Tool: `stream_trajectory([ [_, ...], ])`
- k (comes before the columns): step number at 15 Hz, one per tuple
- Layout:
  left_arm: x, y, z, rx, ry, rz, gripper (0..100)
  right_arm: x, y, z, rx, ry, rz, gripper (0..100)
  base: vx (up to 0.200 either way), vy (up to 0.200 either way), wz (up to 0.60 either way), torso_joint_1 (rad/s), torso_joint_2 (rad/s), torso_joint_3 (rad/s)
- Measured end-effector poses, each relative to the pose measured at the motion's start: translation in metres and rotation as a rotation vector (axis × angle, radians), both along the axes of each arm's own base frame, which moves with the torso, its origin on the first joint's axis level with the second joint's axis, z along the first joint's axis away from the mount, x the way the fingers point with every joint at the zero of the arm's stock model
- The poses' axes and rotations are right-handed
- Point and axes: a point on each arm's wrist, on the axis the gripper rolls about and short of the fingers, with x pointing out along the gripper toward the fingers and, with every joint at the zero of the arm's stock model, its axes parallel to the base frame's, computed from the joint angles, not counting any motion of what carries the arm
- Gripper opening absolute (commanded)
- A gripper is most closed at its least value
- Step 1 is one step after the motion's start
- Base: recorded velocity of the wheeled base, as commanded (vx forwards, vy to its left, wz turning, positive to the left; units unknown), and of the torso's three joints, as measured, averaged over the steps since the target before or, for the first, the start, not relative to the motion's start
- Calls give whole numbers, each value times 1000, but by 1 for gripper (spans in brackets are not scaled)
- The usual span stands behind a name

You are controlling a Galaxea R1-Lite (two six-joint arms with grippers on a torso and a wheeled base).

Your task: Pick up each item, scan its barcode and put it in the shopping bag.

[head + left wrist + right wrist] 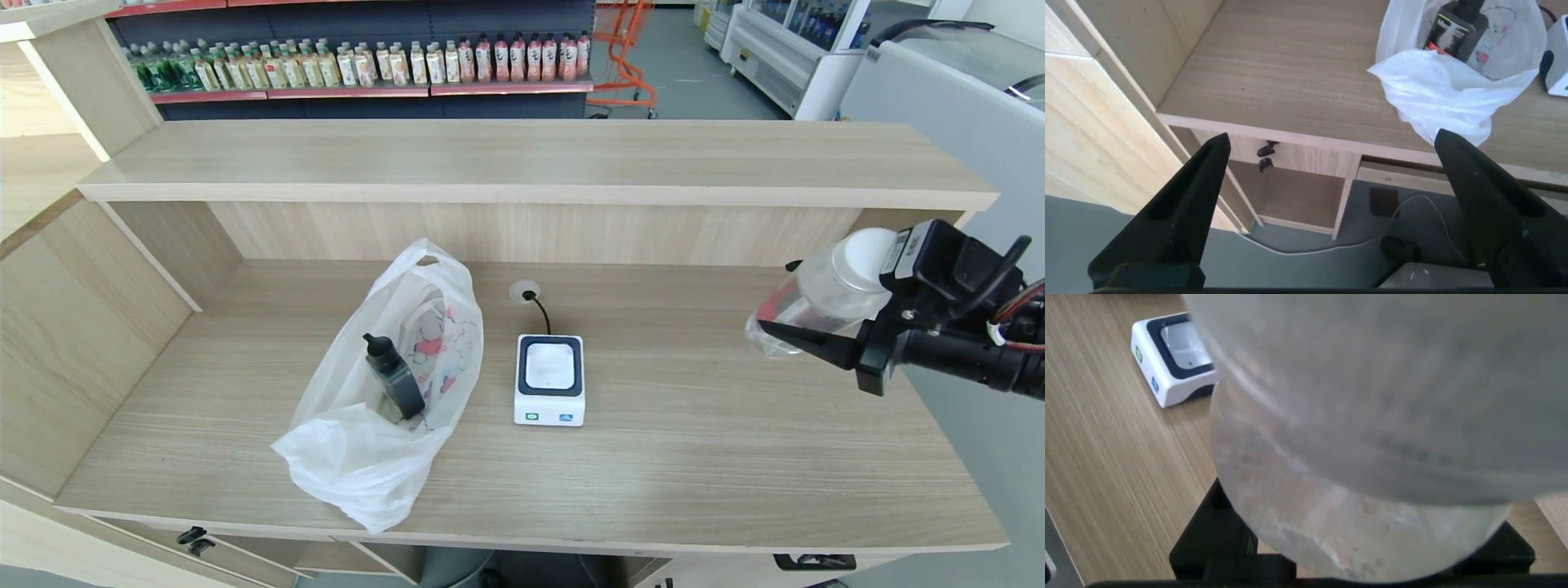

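The clear plastic jar (pixel 824 290) with a white lid is clamped in the right gripper (pixel 782 304), one black finger under it and the other behind, so the jar lies tilted on its side with the lid toward the wrist. It hangs in the air over the right end of the wooden counter (pixel 694 457), at about 3 o'clock from the scanner (pixel 549 380) and well apart from it. The scanner, a small white box with a dark-framed window facing up, sits near the middle of the counter, and its black cable (pixel 540 314) runs toward 12 o'clock into a round hole in the counter top. Just beside the scanner, at its 9 o'clock, the white plastic shopping bag (pixel 367 457) lies open with a dark bottle (pixel 393 377) inside. The left gripper (pixel 1333 147) has its fingers spread wide, holding nothing, off the front edge of the counter, with the bag farther along the counter from it. A shelf of drink bottles (pixel 367 65) lines the background at 12 o'clock.
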Motion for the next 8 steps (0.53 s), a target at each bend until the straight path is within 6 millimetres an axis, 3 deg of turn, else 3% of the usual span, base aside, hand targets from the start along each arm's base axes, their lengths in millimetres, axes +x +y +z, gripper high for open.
stream_trajectory([
  [5, 0, 0, 0, 9, 1, 0, 100, 7, 1, -3, 0, 16, 13, 0, 0, 200, 0, 0, 3, 2],
  [8, 0, 0, 0, 25, 2, -2, 100, 11, 2, -6, 1, 11, 15, 0, 0, 0, 0, 0, 0, 0],
])
